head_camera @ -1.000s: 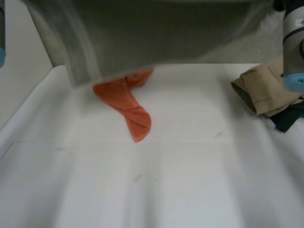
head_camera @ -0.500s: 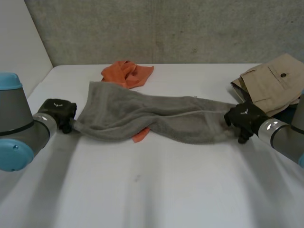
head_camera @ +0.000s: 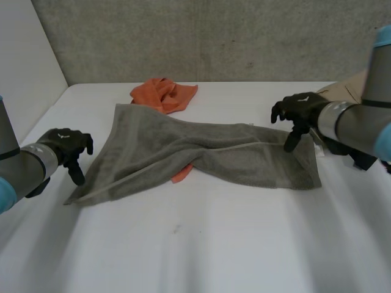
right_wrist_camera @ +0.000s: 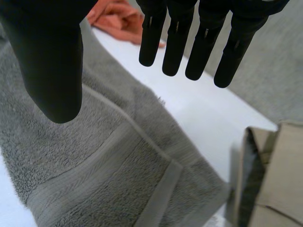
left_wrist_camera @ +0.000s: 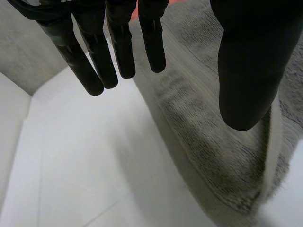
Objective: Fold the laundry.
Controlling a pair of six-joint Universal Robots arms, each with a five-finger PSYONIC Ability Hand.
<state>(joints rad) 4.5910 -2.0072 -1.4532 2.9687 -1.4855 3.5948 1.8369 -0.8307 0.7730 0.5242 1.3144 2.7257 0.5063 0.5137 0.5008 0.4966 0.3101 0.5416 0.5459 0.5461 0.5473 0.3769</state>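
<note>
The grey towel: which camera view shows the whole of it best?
The head view: the grey towel lies whole, twisted at its middle, over an orange cloth. The left wrist view shows one edge by the left hand; the right wrist view a corner under the right hand.

White table (head_camera: pixel 214 244); rough grey wall (head_camera: pixel 214 36) behind (speckled, concrete-like); plain white panel (head_camera: pixel 24 61) at the left side
</note>
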